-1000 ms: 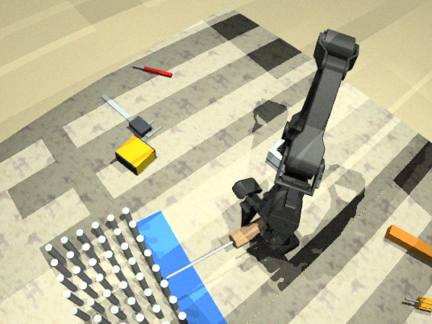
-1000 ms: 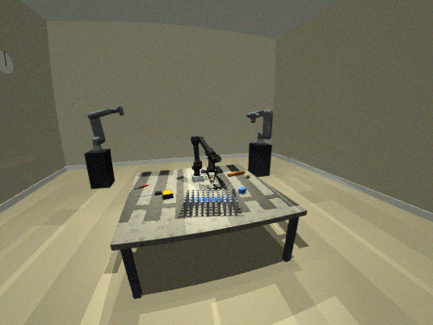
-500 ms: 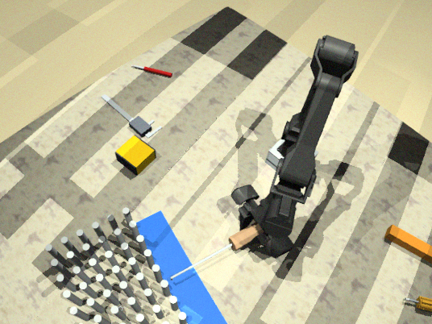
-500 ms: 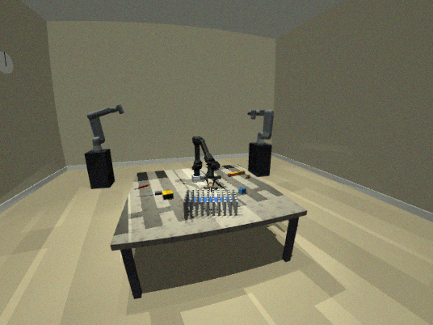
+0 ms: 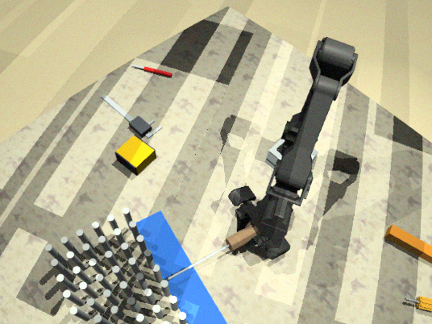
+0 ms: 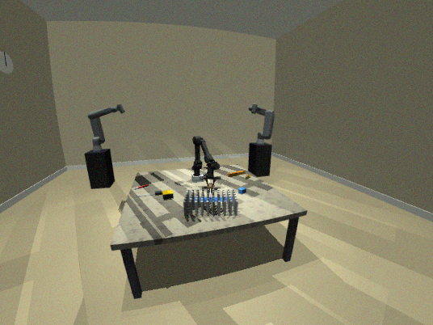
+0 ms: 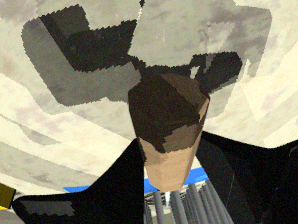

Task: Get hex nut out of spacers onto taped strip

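My gripper (image 5: 253, 231) (image 7: 164, 139) is shut on the brown wooden handle (image 5: 240, 238) (image 7: 172, 115) of a thin-rod tool. The handle also shows in the exterior view (image 6: 210, 186). The tool's pale rod (image 5: 209, 255) reaches across the blue taped strip (image 5: 177, 255) (image 7: 200, 174), its far end beside the front row of spacers. Whether it touches a spacer or the table, I cannot tell. The grey metal spacers (image 5: 129, 219) (image 7: 197, 205) stand upright in several rows; they also show in the exterior view (image 6: 186, 204). I cannot make out the hex nut in any view.
A yellow block (image 5: 135, 152) (image 6: 168, 195) and a grey caliper-like tool (image 5: 140, 125) lie left of the arm. A red-handled tool (image 5: 158, 72) lies farther back. An orange bar (image 5: 409, 243) (image 6: 236, 174) and a small yellow tool (image 5: 425, 303) lie right. A blue block (image 6: 241, 190) stands beside the field.
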You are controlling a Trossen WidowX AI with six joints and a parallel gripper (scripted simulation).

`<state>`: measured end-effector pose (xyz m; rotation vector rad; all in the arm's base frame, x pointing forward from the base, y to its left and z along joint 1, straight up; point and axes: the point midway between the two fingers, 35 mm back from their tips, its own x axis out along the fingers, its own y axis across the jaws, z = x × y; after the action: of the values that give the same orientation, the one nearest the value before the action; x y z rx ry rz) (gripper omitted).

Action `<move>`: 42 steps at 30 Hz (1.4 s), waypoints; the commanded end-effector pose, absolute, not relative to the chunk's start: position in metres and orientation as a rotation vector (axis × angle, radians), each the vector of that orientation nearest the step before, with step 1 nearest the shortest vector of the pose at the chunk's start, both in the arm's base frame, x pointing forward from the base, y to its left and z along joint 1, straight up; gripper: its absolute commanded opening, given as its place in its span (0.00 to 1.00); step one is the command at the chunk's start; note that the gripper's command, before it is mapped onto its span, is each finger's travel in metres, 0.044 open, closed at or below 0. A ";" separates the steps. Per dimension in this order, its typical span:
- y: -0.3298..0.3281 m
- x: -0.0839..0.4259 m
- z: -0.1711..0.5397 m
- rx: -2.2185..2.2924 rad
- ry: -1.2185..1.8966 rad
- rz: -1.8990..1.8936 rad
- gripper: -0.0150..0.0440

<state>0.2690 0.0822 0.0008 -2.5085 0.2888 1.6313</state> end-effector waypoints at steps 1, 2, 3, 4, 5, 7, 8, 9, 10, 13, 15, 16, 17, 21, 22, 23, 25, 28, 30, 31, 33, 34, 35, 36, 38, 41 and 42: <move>0.084 0.276 0.004 -2.515 0.275 1.618 0.25; 0.084 0.277 0.004 -2.515 0.275 1.618 0.25; 0.084 0.278 0.004 -2.515 0.275 1.618 0.25; 0.083 0.278 0.004 -2.515 0.275 1.618 0.25; 0.083 0.279 0.004 -2.515 0.275 1.618 0.25; 0.083 0.281 0.004 -2.515 0.275 1.618 0.25; 0.083 0.282 0.004 -2.515 0.275 1.618 0.25; 0.083 0.282 0.004 -2.516 0.275 1.618 0.25; 0.082 0.283 0.004 -2.516 0.275 1.618 0.25; 0.082 0.285 0.004 -2.516 0.275 1.618 0.25; 0.082 0.287 0.004 -2.516 0.275 1.618 0.25; 0.081 0.288 0.005 -2.516 0.275 1.618 0.25; 0.081 0.289 0.005 -2.516 0.275 1.618 0.25; 0.081 0.292 0.005 -2.516 0.275 1.617 0.25; 0.080 0.292 0.005 -2.516 0.275 1.617 0.25; 0.080 0.293 0.005 -2.516 0.275 1.617 0.25; 0.080 0.295 0.005 -2.517 0.275 1.617 0.25; 0.079 0.297 0.005 -2.517 0.275 1.617 0.25; 0.079 0.299 0.005 -2.517 0.275 1.617 0.25; 0.079 0.299 0.005 -2.517 0.275 1.617 0.25; 0.079 0.301 0.005 -2.517 0.275 1.617 0.25; 0.078 0.302 0.005 -2.517 0.275 1.617 0.25; 0.078 0.302 0.005 -2.517 0.275 1.616 0.25; 0.078 0.303 0.005 -2.517 0.275 1.616 0.25; 0.078 0.305 0.006 -2.517 0.275 1.616 0.25; 0.077 0.307 0.006 -2.518 0.275 1.616 0.25; 0.077 0.308 0.006 -2.518 0.275 1.616 0.25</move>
<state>0.3013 0.0756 0.0029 -2.5104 0.2887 1.6295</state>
